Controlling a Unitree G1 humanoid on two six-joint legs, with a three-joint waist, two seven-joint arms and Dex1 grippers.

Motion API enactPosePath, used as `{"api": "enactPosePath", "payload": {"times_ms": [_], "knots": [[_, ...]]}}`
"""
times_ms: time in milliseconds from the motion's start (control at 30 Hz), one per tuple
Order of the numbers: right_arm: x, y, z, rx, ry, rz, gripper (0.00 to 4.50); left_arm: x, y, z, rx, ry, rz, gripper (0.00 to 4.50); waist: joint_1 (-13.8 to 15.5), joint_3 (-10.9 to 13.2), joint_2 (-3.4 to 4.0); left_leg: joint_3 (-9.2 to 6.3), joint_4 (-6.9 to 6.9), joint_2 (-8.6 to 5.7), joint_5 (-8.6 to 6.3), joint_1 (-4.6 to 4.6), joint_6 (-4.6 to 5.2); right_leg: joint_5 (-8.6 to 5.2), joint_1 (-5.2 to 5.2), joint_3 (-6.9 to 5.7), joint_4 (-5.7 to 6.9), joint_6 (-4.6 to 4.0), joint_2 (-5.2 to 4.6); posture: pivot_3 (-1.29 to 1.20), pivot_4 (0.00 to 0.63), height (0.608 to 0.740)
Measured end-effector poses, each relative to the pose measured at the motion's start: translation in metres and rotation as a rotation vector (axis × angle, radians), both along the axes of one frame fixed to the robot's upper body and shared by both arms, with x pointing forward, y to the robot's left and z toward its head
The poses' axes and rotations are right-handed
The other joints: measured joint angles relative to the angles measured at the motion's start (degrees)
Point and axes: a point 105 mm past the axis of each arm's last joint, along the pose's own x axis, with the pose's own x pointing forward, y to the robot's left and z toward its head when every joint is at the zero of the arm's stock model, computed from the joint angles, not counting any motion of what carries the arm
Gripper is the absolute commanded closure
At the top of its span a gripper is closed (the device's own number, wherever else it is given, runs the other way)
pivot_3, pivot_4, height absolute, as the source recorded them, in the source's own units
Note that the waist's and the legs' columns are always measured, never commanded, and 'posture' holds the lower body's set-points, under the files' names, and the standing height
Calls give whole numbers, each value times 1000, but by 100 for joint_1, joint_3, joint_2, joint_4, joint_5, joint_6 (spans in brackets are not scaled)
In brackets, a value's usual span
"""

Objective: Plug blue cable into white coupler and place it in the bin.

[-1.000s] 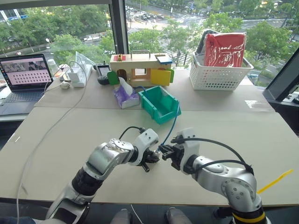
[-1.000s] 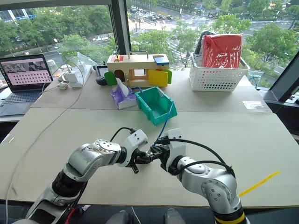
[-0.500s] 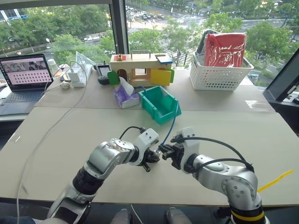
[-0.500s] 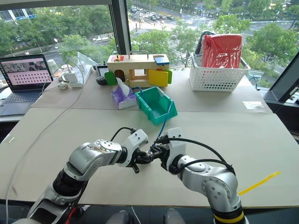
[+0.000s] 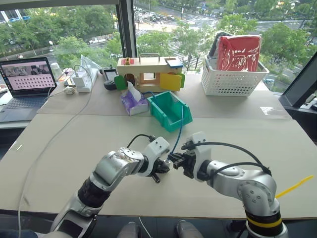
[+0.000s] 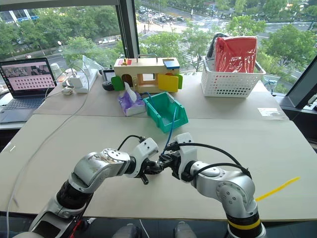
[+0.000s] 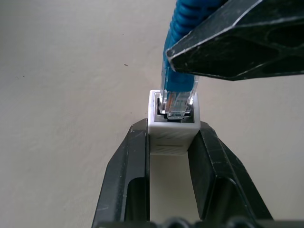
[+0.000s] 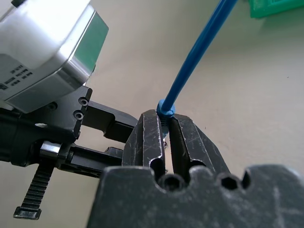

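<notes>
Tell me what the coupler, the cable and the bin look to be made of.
White coupler: likely hard matte plastic, judging by its crisp moulded edges.
Blue cable: smooth rubbery or vinyl jacket; its plug looks like clear plastic, with metal contacts visible inside.
Bin: teal, apparently rigid moulded plastic with a slight sheen.

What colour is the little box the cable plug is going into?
The coupler is white, best seen in the left wrist view.

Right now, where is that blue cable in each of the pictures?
Left eye view: blue cable arcs from the bin down to the claws.
Right eye view: same arc.
Left wrist view: its plug enters the white coupler.
Right wrist view: pinched in the right claw.
Shared landmark: the bin.
</notes>
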Motion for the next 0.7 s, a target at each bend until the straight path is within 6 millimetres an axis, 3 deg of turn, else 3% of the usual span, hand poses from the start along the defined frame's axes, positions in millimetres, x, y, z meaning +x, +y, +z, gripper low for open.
{"api": "enactPosePath", "payload": {"times_ms": [700], "knots": [[-1,-5,-4,-43,-11,17,4500,-4,-2,0,2,12,-1,3850,-13,0,0,0,0,0,0,3,0,-1,2,-1,-3,2,0,0,150,715]]}}
